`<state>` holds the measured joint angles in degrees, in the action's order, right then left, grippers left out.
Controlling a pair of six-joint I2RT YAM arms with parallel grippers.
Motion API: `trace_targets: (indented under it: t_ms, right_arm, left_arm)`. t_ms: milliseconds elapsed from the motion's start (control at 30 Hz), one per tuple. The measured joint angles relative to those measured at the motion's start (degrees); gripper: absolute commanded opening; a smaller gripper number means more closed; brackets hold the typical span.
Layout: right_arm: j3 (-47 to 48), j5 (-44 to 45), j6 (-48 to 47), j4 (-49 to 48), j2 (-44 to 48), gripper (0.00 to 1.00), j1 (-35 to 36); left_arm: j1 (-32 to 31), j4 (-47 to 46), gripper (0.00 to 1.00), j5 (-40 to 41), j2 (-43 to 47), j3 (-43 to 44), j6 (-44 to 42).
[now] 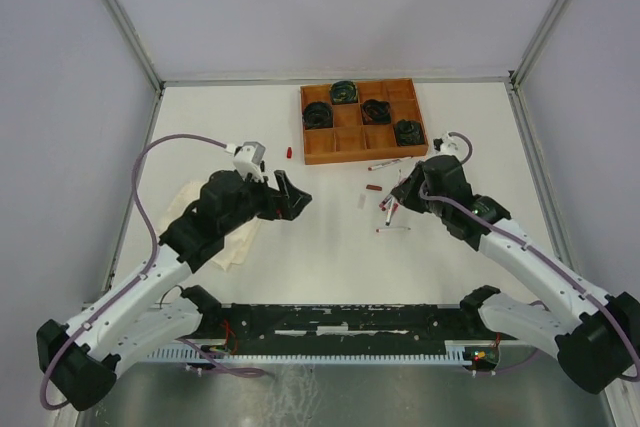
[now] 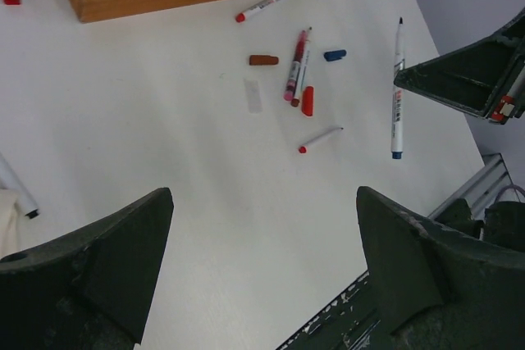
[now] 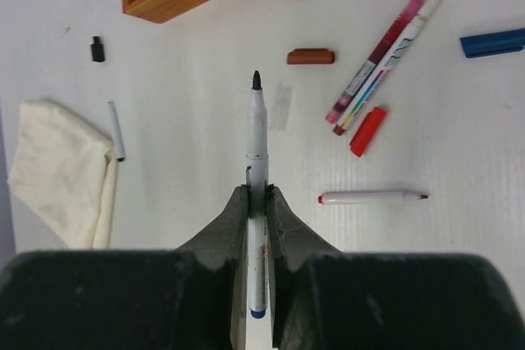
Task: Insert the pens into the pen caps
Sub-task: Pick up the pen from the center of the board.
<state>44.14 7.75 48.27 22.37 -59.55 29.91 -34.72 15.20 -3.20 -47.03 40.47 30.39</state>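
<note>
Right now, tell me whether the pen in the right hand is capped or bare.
Uncapped: the pen shows its dark tip bare beyond the right hand, which is shut on its barrel.

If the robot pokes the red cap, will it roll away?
Probably a bit: the red cap lies on its side and looks round. It is small, so likely light and easy to skid on the smooth table. Nearby pens might stop it.

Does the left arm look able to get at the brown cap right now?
Probably yes: the left hand is open and empty, and nothing but a clear strip lies between it and the brown cap.
</note>
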Motion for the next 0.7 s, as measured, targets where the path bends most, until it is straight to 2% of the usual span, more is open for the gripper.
trace_targets:
  t_ms: [267, 467, 700]
  right_arm:
    - [-3.93, 0.35, 6.71, -6.75, 3.61, 0.14, 7.04]
    - [-4.20, 1.70, 9.68, -12.44, 1.31, 0.14, 13.09]
    - [-4.17, 4.20, 11.32, -18.40, -2.54, 0.15, 20.17]
  left_arm:
    - [-7.06, -9.42, 0.95, -1.84, -2.89, -2.91, 3.06]
    - [-10.47, -15.63, 0.88, -3.52, -6.12, -3.08, 3.72]
    - [-12.85, -18.64, 0.81, -4.63, -8.98, -4.04, 4.17]
